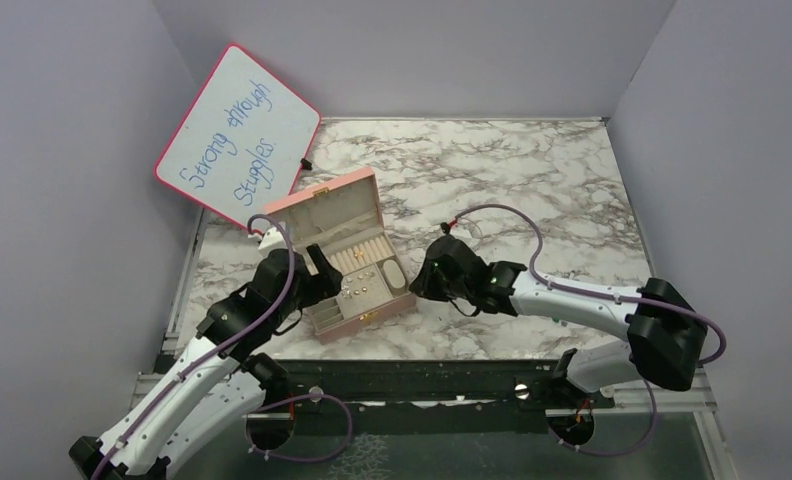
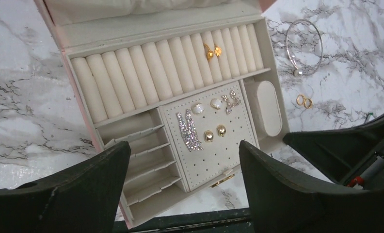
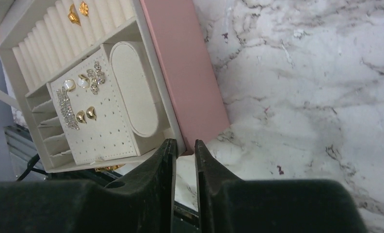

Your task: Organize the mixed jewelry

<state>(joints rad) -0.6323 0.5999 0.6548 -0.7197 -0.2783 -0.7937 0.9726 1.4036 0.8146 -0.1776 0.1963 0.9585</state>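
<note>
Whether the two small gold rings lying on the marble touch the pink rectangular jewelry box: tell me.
Apart. The left wrist view shows bare marble between the gold rings and the pink box.

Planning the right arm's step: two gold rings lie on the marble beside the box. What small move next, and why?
Probably swing the right gripper toward the gold rings: its fingers are empty, and they sit outside the box.

Pale lilac walls (image 1: 422, 50) around grey-veined marble tabletop (image 1: 532, 180).
</note>
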